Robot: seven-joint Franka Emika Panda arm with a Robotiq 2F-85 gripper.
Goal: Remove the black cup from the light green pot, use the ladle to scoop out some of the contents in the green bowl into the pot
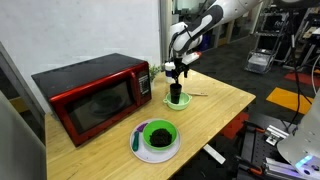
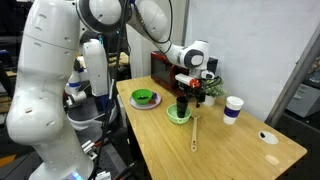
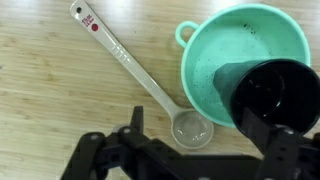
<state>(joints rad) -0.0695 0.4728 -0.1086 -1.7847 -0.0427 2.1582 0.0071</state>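
The black cup (image 3: 275,95) is seen standing upright inside the light green pot (image 3: 212,50), directly under the claw (image 1: 177,76), so the first step is judged as not yet done. Apart from the cup, only small dark specks are seen inside the pot in the wrist view. The ladle (image 3: 130,68) is lying flat on the worktop (image 1: 215,115), below the claw and just beside the pot, with its small scoop end next to the pot's rim; it is not touched by anything. The green bowl (image 1: 157,131), with dark contents inside, is placed on a white plate (image 1: 140,150) well apart from the claw, so the scooping is also judged as left to do. The claw is spread wide and nothing is held in it. Its fingers are hanging just above the cup, and in the wrist view the cup is seen nearer to one finger than to the middle of the opening. Whether the cup is already touched by a finger cannot be told.
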